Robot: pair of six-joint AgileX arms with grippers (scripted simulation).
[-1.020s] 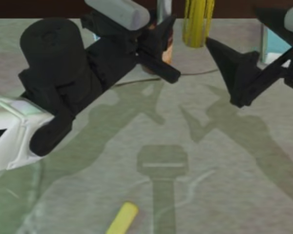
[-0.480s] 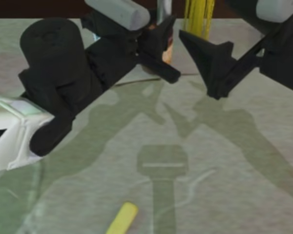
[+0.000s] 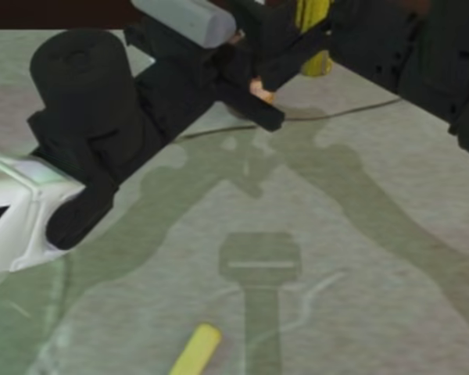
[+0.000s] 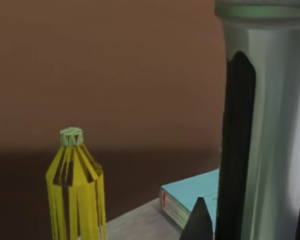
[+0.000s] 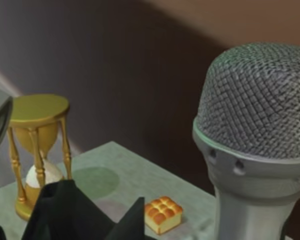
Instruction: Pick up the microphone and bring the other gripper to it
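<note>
microphone (image 5: 255, 130): grey mesh head, silvery stem; left gripper (image 3: 246, 74) clamps it; right gripper (image 3: 285, 55) alongside, grip unclear

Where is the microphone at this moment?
The microphone is off the table, held upright in the left gripper near the far edge in the top view. The right gripper sits right beside it, in front of the yellow bottle.

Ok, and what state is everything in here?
microphone: upright, gripped.
left gripper: shut on the microphone.
right gripper: open, close beside the microphone.
hourglass: upright, sand at bottom.
yellow bottle: upright, capped.
book: closed, lying flat.
yellow stick: lying flat.
</note>
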